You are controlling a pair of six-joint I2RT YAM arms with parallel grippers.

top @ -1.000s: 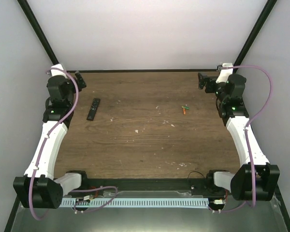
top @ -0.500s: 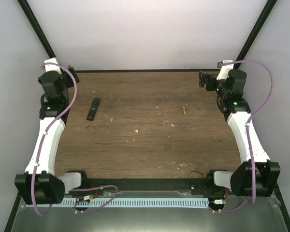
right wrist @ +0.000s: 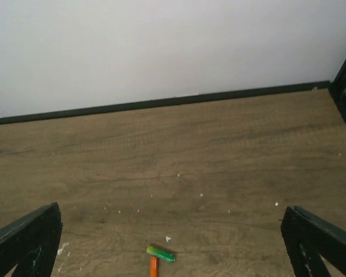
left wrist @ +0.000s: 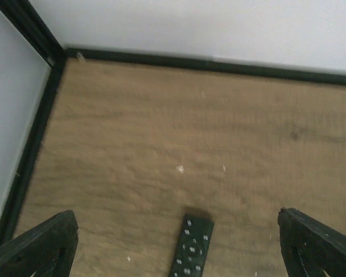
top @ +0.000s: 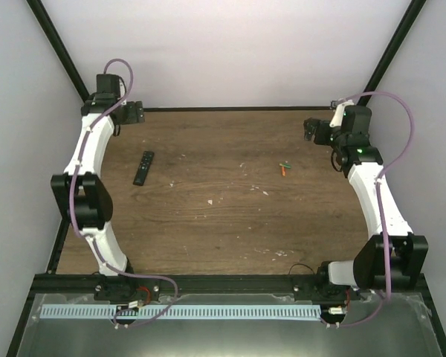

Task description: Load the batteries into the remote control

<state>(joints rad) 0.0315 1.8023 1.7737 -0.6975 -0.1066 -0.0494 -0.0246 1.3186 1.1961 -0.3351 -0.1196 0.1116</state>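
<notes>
Left jaws and right jaws stand apart; markings on the remote control point(left wrist: 191, 248) are unreadable.

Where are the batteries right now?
In the top view, the batteries lie on the right half of the table, nearer the right gripper, far from the remote control at left.

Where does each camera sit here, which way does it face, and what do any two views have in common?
Top external: above and behind the arms, looking down on the table; both arms show whole, bases at the bottom.
Left wrist: on the left arm, facing the far left corner; the open left gripper frames the remote control.
Right wrist: on the right arm, facing the far wall; the open right gripper frames the batteries.
Shared: the top view also shows the remote control and batteries.
</notes>
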